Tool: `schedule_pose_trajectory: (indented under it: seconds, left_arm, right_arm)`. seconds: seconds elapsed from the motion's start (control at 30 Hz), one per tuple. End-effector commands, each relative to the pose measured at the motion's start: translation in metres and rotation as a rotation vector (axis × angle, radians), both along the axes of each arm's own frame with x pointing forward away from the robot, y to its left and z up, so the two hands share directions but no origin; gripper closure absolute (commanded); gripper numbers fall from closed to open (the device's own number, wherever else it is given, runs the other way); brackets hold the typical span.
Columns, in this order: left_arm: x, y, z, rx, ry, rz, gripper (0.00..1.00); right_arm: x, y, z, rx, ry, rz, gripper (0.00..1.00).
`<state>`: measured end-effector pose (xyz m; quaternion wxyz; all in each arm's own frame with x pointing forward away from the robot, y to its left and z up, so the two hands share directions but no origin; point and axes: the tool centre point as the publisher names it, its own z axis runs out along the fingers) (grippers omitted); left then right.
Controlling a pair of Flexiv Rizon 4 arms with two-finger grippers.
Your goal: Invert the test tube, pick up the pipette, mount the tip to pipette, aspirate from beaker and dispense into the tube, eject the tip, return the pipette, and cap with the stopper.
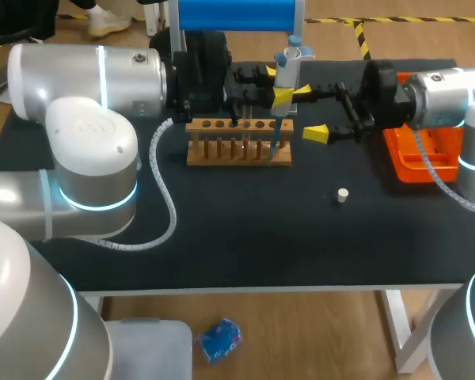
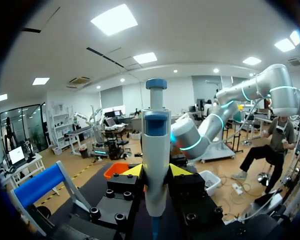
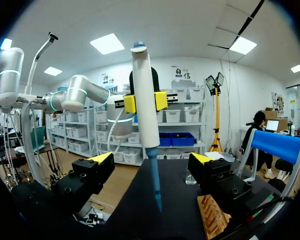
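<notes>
Gripping the pipette (image 2: 156, 150) in the left gripper (image 2: 156, 172), pinching its white body from both sides with the yellow fingertips (image 2: 132, 171), just below the blue collar. Holding it upright, plunger at the top, blue tip (image 3: 156, 185) pointing down.

Hanging the right gripper (image 3: 152, 159) wide apart just beside the pipette, touching nothing, with one finger out to each side of it and short of it in the right wrist view.

Aiming the blue tip at the right end of the wooden rack (image 1: 214, 154); not possible to tell from the head view whether entering a hole or only hovering over it. Showing what looks like a thin tube (image 1: 245, 146) in one of the rack's holes.

Standing the rack near the far edge of the bench (image 1: 222, 237), around the middle of that edge, long side parallel to it.

Leaving a small white stopper (image 1: 343, 195) alone on the black top, nearer the front edge than the rack and off to its right, well apart from both grippers.

Leaving an orange box (image 1: 416, 158) by the right edge, partly under the right arm (image 1: 443, 99).

Bringing the left arm (image 1: 87, 75) in from the far left corner, along the far edge as far as the rack.
</notes>
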<state>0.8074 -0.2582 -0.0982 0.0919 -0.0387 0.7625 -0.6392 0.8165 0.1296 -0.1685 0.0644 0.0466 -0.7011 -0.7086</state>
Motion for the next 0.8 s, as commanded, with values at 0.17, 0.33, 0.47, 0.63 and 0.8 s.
schedule_pose_trajectory:
  seconds: [0.17, 0.33, 0.47, 0.63, 0.8]
  left_arm:
    - [0.003, -0.010, -0.025, -0.032, 0.023, 0.010, 1.00]
    - [0.005, -0.009, -0.035, -0.036, 0.044, 0.014, 1.00]
    - [0.008, -0.009, -0.040, -0.037, 0.054, 0.016, 1.00]
    - [0.010, -0.008, -0.043, -0.038, 0.058, 0.019, 1.00]
    - [0.012, -0.007, -0.043, -0.038, 0.057, 0.026, 1.00]
  right_arm:
    - [0.004, 0.013, -0.002, -0.005, -0.002, 0.022, 0.00]
    - [0.002, 0.019, -0.003, -0.025, -0.017, 0.026, 0.00]
    - [0.000, 0.023, -0.005, -0.031, -0.018, 0.030, 0.00]
    - [0.000, 0.025, -0.005, -0.031, -0.017, 0.033, 0.00]
    - [-0.001, 0.027, -0.006, -0.030, -0.012, 0.038, 0.02]
